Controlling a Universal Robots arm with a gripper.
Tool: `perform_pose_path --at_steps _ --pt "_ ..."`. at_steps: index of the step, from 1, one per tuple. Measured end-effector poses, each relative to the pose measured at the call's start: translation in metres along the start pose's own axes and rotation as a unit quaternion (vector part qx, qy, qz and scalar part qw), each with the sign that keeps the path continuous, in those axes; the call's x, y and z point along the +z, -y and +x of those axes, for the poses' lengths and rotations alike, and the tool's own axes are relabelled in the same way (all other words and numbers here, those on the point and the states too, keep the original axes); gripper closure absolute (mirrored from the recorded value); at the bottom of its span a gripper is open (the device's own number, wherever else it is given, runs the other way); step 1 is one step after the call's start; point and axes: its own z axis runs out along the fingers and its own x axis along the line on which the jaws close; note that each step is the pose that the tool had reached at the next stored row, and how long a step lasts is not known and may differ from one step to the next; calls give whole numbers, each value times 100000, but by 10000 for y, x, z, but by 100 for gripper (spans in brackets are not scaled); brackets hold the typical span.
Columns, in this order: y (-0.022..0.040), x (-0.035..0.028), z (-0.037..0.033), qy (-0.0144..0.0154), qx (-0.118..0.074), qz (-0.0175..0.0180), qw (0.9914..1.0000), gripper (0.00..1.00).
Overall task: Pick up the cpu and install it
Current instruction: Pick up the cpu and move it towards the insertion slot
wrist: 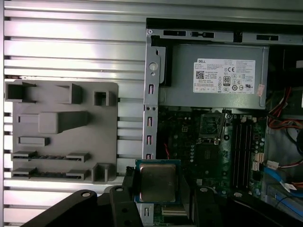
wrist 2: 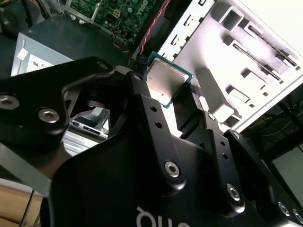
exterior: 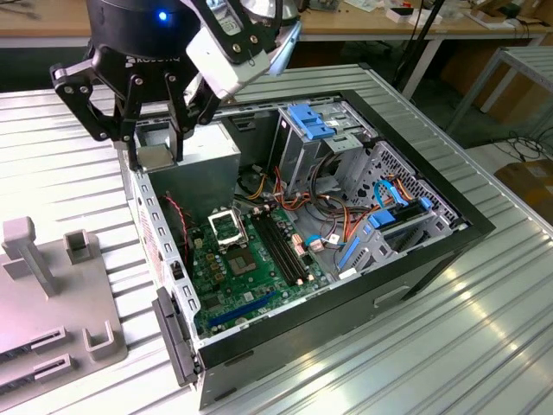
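Above the open computer case (exterior: 389, 285), near the power supply (exterior: 207, 151): hand (exterior: 155, 145) clamped on the cpu (wrist: 157, 182), gripping two opposite edges, pale face showing in both wrist views. Chip held in the air, off the worktop (exterior: 449, 346). Pickup looks done. Socket (exterior: 226, 226) on the motherboard (exterior: 259, 277) sits bare, well apart from the chip, so install not yet done. Grey fixture tray (exterior: 52, 303) lies beside the case.

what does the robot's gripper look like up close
The gripper is matte black, its jointed fingers built from flat linked bars. Silver socket-head screws sit at the joints, and white lettering marks its body. In the exterior view a blue light glows on the black wrist above, beside a white boxy housing.
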Motion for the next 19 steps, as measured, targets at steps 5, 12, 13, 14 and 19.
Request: perform_pose_path --at_steps 5,12,13,14,19 --pt "4 0 -91 -4 -6 2 100000 52" --pt "9 -2 -217 -2 -2 -3 100000 52" --pt "9 -2 -235 -2 -1 0 100000 52" --pt "10 -3 -253 -2 1 2 100000 52" --pt "13 -2 -323 -1 -6 11 100000 52"
